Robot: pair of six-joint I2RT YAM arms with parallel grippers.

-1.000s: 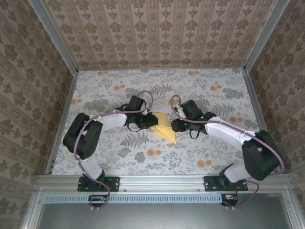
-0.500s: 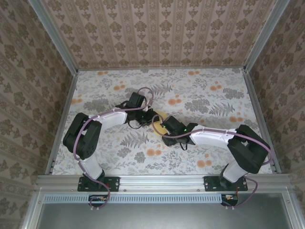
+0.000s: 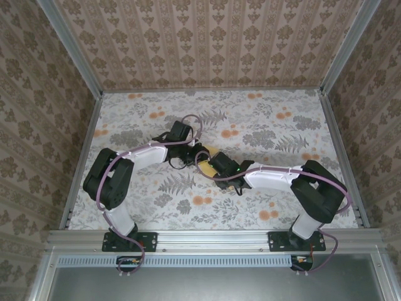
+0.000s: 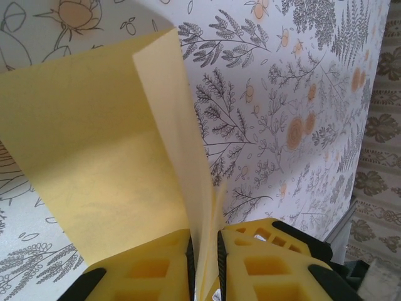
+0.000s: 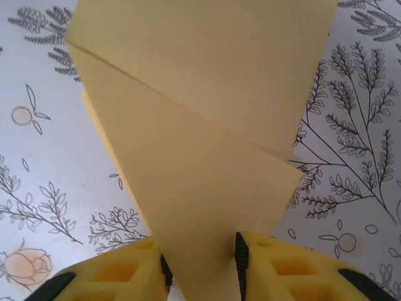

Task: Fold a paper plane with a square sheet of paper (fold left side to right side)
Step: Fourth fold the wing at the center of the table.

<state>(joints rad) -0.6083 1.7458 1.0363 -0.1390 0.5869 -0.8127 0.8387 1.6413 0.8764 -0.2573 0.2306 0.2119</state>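
Observation:
The square sheet of paper (image 4: 106, 163) is plain yellow, folded into layers with raised flaps. My left gripper (image 4: 205, 266) is shut on an edge of these layers, which stand up edge-on between its yellow fingers (image 4: 150, 273). In the right wrist view the paper (image 5: 207, 125) shows two overlapping folded panels narrowing to a tip. That tip lies in the gap of my right gripper (image 5: 200, 266), whose jaws stand apart on either side. From above, a small bit of paper (image 3: 213, 151) peeks out between the left gripper (image 3: 190, 157) and the right gripper (image 3: 210, 165).
The table wears a floral cloth (image 3: 263, 125) with orange blotches. Patterned walls and metal rails (image 3: 84, 157) enclose it. Both arms reach into the table's middle, close together, and the right forearm (image 3: 269, 179) lies low across the near right.
My right arm has swung left across the paper, up to the left gripper, and its jaws have narrowed. The left gripper shifted slightly back, still holding the paper. The paper is now mostly hidden from above.

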